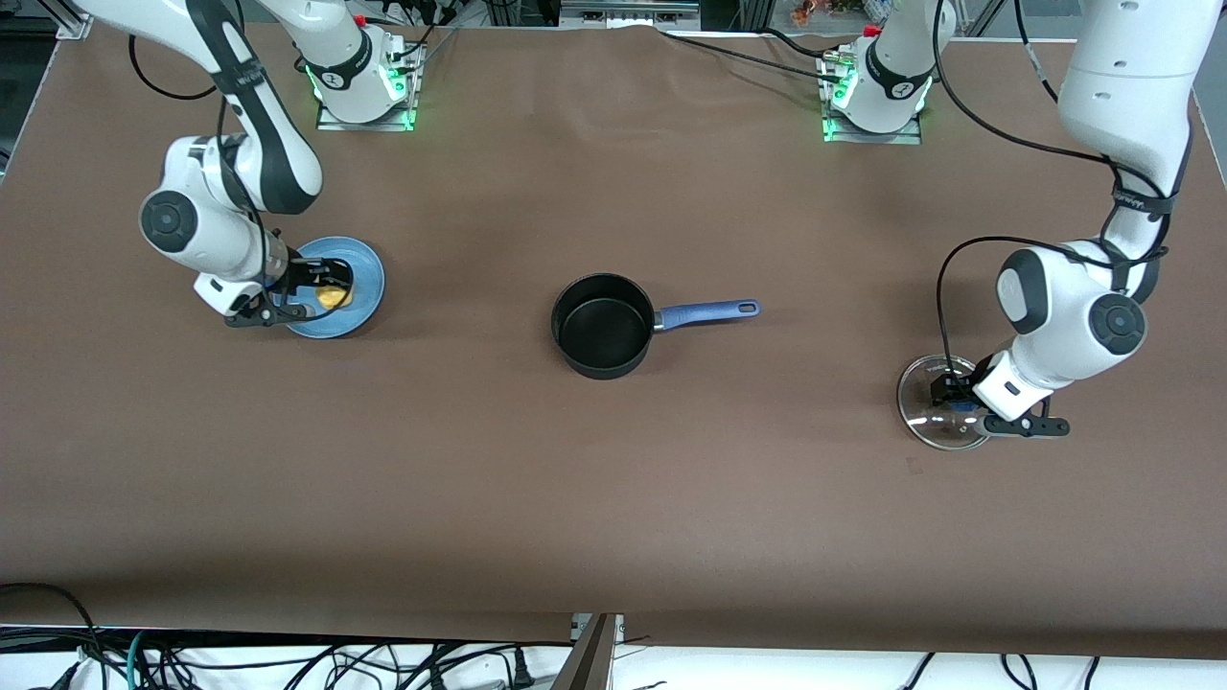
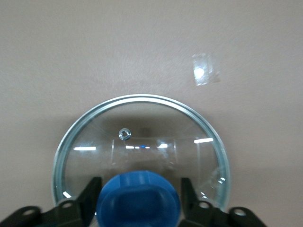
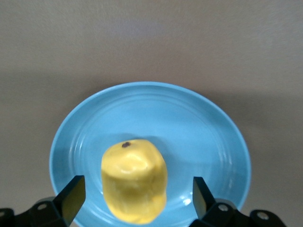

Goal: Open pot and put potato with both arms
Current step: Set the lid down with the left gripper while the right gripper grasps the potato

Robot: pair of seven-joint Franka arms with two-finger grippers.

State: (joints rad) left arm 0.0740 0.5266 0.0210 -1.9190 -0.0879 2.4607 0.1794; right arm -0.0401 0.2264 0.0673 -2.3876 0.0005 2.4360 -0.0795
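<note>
Quick count: one small round black saucepan with a long blue handle (image 1: 604,327), one round glass lid with a blue knob (image 2: 140,156), one flat blue plate (image 3: 189,127), one lumpy yellow potato (image 3: 135,187), two white robot arms.

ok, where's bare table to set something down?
Bare stretches: between the plate and the pot; between the pot's handle and the lid; nearer the camera than the pot. Crowded: left gripper over the lid, right gripper around the potato.
</note>
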